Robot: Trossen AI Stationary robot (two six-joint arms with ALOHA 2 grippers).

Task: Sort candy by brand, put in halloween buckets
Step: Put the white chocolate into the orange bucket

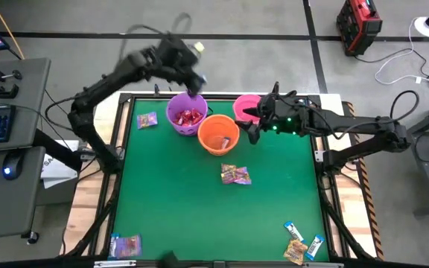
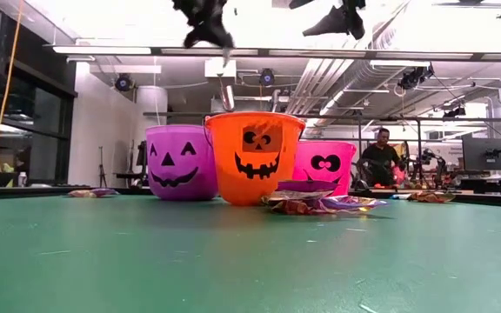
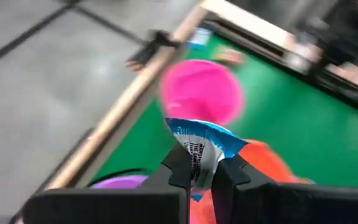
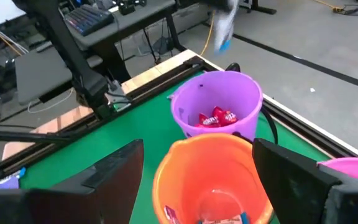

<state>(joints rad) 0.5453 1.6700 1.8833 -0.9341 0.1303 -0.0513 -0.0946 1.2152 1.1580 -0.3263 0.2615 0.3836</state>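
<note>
Three halloween buckets stand in a cluster at the table's far middle: purple [image 1: 186, 113] with red candy [image 4: 216, 117] inside, orange [image 1: 218, 134], pink [image 1: 244, 106]. My left gripper [image 1: 196, 79] hovers high over the purple bucket's far side, shut on a blue-and-white candy [image 3: 199, 144]. My right gripper [image 1: 253, 125] hangs open beside the pink bucket, above the orange bucket's rim; in the right wrist view its fingers stand either side of the orange bucket [image 4: 210, 180], touching nothing. Loose candy lies on the table [image 1: 235, 175]. My left gripper pinches the blue-and-white candy between its two fingers [image 3: 180, 171], across the wrapper's lower part [image 3: 199, 167]. The wrapper's blue crimped end [image 3: 197, 127] fans out past the fingertips. The fingers slant downward from above. The candy is lifted clear of table and buckets.
More candy lies at the far left [image 1: 147, 119], near left corner [image 1: 125, 244] and near right corner [image 1: 302, 244]. Wooden rails [image 1: 332, 160] edge the green table. A person [image 2: 379, 156] stands in the room beyond the table.
</note>
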